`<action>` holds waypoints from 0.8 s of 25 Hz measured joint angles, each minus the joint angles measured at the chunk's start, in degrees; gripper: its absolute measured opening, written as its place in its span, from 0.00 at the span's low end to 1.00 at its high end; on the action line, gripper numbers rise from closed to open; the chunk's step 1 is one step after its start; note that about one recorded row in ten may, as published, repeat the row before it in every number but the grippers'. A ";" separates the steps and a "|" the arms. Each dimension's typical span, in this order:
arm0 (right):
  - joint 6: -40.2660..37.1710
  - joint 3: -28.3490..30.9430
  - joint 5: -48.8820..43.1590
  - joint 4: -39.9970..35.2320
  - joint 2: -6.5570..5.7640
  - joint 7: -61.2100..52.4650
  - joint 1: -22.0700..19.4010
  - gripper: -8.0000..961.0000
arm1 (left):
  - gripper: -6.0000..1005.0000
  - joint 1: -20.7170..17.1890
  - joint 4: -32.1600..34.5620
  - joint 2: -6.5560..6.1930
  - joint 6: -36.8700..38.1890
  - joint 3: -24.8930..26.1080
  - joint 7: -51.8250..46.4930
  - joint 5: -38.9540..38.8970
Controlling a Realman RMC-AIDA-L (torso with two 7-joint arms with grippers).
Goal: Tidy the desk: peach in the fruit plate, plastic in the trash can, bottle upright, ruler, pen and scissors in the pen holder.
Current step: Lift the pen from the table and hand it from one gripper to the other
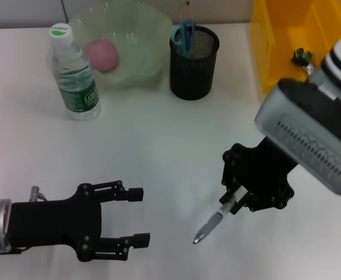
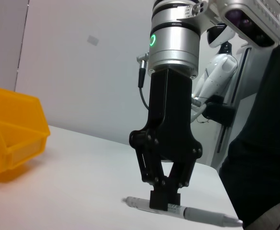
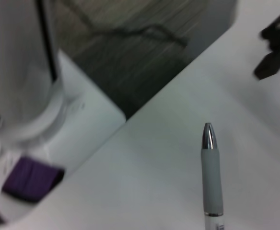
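My right gripper [image 1: 235, 202] is shut on a grey pen [image 1: 213, 224] at the table's front right. The pen is held up above the table, its metal tip pointing toward the front edge. The left wrist view shows the same right gripper [image 2: 165, 203] pinching the pen [image 2: 204, 216] near its middle. My left gripper [image 1: 134, 216] hovers open at the front left, holding nothing. The bottle [image 1: 74, 76] stands upright at the back left. A pink peach [image 1: 102, 55] sits in the green fruit plate [image 1: 141, 35]. Blue scissors [image 1: 183, 35] stand in the black mesh pen holder [image 1: 194, 70]. I cannot make out the ruler.
A yellow bin [image 1: 275, 41] stands at the back right with a small dark-green crumpled piece [image 1: 302, 56] in it. In the right wrist view the pen [image 3: 211, 177] points toward the table's front edge [image 3: 145, 110], beyond which the floor shows.
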State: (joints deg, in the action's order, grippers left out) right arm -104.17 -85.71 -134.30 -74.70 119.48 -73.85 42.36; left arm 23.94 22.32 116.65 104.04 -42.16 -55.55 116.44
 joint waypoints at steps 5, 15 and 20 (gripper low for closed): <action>-1.73 7.84 3.23 4.81 -0.10 -4.76 -0.29 0.14 | 0.78 -0.20 0.01 0.40 -0.11 1.17 1.53 -0.13; -2.14 21.74 4.71 12.98 -0.25 -4.48 -1.71 0.14 | 0.78 -1.85 -0.08 0.02 2.16 3.59 1.53 -0.18; -2.39 27.13 7.51 17.03 -0.34 -2.28 -3.02 0.14 | 0.78 -2.34 -0.08 -0.40 3.43 6.06 1.50 -0.18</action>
State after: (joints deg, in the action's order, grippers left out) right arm -106.56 -58.58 -126.79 -57.66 119.14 -76.13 39.34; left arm 21.59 22.24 116.25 107.47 -36.09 -54.05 116.27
